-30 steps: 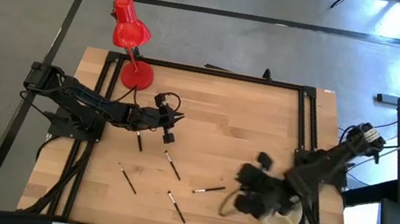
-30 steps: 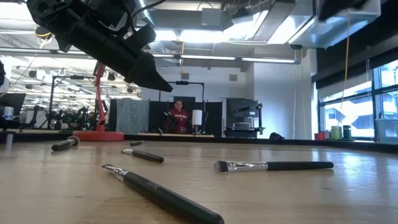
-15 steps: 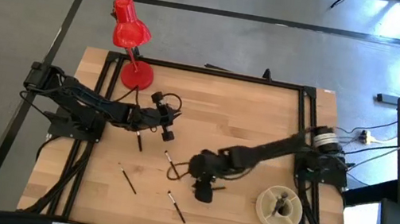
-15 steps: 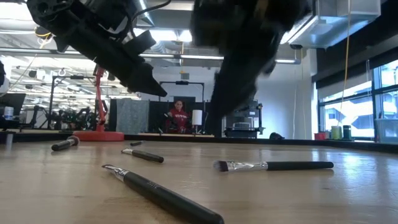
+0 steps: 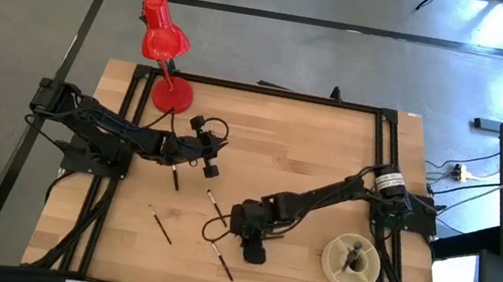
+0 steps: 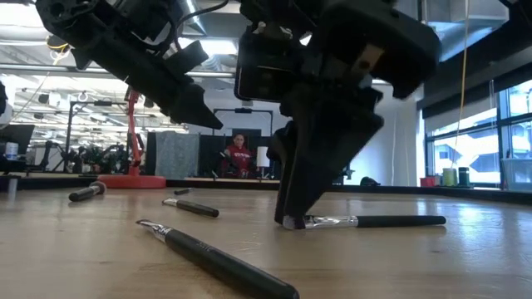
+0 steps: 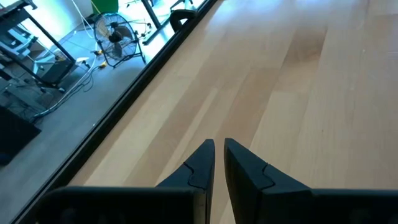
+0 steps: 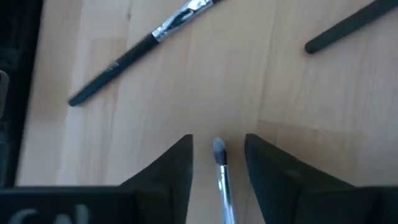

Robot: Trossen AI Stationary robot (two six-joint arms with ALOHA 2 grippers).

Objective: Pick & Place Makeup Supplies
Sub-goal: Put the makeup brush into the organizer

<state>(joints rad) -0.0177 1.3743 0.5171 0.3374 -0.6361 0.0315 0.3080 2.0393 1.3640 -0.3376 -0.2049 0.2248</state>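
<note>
Wooden desk (image 5: 330, 154) under me: my right end effector (image 8: 217, 155) (fingers apart) straddles a makeup brush (image 8: 221, 171) lying mid-desk; my left end effector (image 7: 219, 162), nearly closed and empty, hovers far-left.

Bright, even overhead light; window glare at right, nearest brush (image 6: 220, 263) soft.

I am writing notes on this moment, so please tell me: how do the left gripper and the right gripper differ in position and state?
The right gripper is low at the table, its fingers open either side of a makeup brush; the left gripper hangs above bare wood with nothing between its fingers. The right gripper's fingers stand apart, while the left gripper's are nearly together. The right gripper is near the table's middle, the left gripper toward the red lamp. Both have dark fingers.
</note>
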